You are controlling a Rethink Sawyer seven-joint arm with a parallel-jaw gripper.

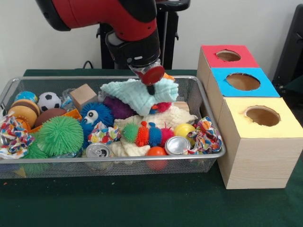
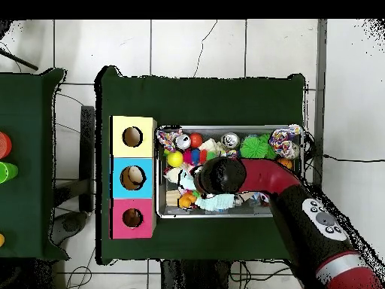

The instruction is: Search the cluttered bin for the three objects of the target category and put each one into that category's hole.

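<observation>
Bin (image 1: pixel 208 156), wire mesh, sits on the green table (image 1: pixel 142 203) just beside the 3 boxes: red box (image 1: pixel 227 56) farthest back, blue box (image 1: pixel 244 82) in the middle, yellow box (image 1: pixel 262 118) nearest the camera, each w/ a round hole on top. In the overhead view sth pale shows inside the blue box's hole; can't make out what.

Gripper (image 1: pixel 150 81) hangs low over the back-middle of the bin, right above a mint cloth (image 1: pixel 137 94). A red disc on the wrist covers all but a black fingertip, so can't tell if it's open or closed, or if it touches the cloth. Overhead is no help: the arm blocks that part of the bin.

Bin contents are piled up, much half-buried: green spiky ball (image 1: pixel 59 135) front left, blue fuzzy ball w/ eyes (image 1: pixel 94 116), soccer ball (image 1: pixel 49 100), wood block (image 1: pixel 84 94), 2 cans (image 1: pixel 98 150) end-on at the front wall, rainbow caterpillar toy (image 1: pixel 144 134), yellow ball (image 1: pixel 183 129), orange ball (image 1: pixel 156 152), patterned scrunchie (image 1: pixel 206 137) at the right corner. Purple fuzzy thing (image 1: pixel 118 109) mostly under the cloth.
</observation>
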